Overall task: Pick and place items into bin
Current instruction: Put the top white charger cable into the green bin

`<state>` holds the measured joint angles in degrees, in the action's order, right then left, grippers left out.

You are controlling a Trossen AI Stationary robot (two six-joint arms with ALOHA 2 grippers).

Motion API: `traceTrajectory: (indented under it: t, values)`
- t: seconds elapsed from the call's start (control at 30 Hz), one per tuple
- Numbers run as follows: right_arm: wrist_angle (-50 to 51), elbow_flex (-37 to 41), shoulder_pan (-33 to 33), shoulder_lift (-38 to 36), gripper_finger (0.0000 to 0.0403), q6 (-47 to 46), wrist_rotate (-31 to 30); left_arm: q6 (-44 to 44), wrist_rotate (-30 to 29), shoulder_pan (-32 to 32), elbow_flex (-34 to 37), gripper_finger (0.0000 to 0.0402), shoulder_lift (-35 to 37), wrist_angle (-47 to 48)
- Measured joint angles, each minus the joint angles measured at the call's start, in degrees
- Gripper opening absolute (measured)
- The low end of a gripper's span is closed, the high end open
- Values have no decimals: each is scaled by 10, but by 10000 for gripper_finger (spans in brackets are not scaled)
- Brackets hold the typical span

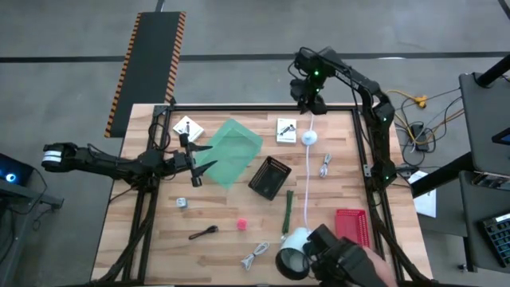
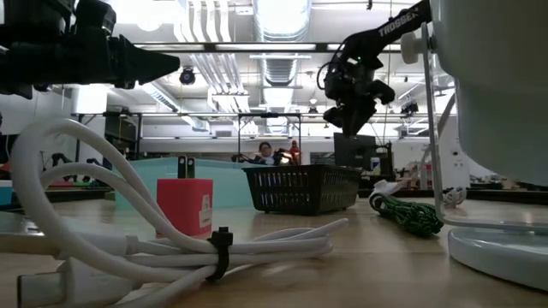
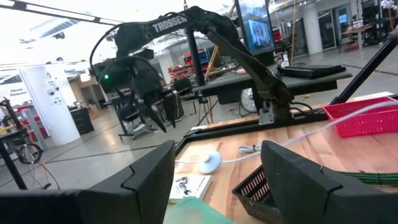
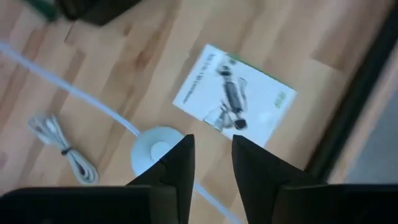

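Right gripper (image 4: 211, 163) raised over far table edge, fingers slightly apart, gripping nothing. Below it: white printed card (image 4: 235, 100), round puck (image 4: 155, 148) on white cord, coiled cable (image 4: 65, 152) alongside. Left gripper (image 1: 194, 162) at left, fingers apart, empty, over green bin (image 1: 229, 152). Black basket (image 1: 269, 177) at centre.

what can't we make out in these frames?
- Card print: blurred in the right wrist view, too small in the high view.
- Metal piece: too small in the high view to identify.
- Basket contents: high view too dark inside; low view sees only its wall.
- Spoon: hidden in the low view behind the cable.
- White lamp: partly covered by a dark object at the high view's bottom edge.
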<state>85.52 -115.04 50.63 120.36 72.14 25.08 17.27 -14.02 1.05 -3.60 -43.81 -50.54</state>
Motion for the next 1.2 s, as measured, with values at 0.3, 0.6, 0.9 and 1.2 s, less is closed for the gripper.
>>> traceTrajectory:
  t: [0.3,0.6,0.9,1.2]
  values:
    - [-2,-30,-6,-7,105,-157,51,-1,0,0,0,222,0,0]
    - [-2,-30,-37,-14,124,-249,54,-3,0,0,0,222,0,0]
    - [26,-30,-97,-37,131,-273,54,-3,1,0,0,222,-1,0]
    - [-1,-30,-125,-45,118,-364,50,-3,1,0,0,222,0,0]
